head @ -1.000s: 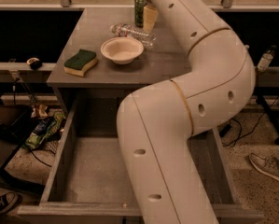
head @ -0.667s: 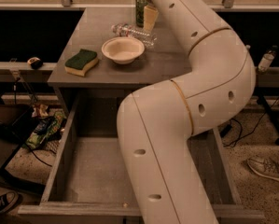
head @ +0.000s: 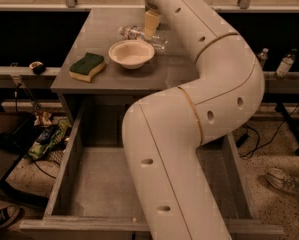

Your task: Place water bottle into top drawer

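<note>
The water bottle [head: 135,33] lies on its side on the grey table [head: 109,81], just behind a white bowl. It is clear plastic and partly covered by the gripper. My gripper [head: 152,22] reaches down at the far middle of the table, still well above the bottle. The top drawer [head: 64,166] stands pulled open below the table's front edge, with a speckled grey floor. My white arm [head: 199,109] crosses over the drawer's right half and hides it. A dark can-like shape [head: 147,5] shows just behind the gripper.
A white bowl [head: 131,53] and a green and yellow sponge [head: 87,65] sit on the table's near left. Two small bottles [head: 286,64] stand on a ledge at the right. Cables and wrappers [head: 49,139] lie on the floor at the left, a shoe [head: 284,181] at the right.
</note>
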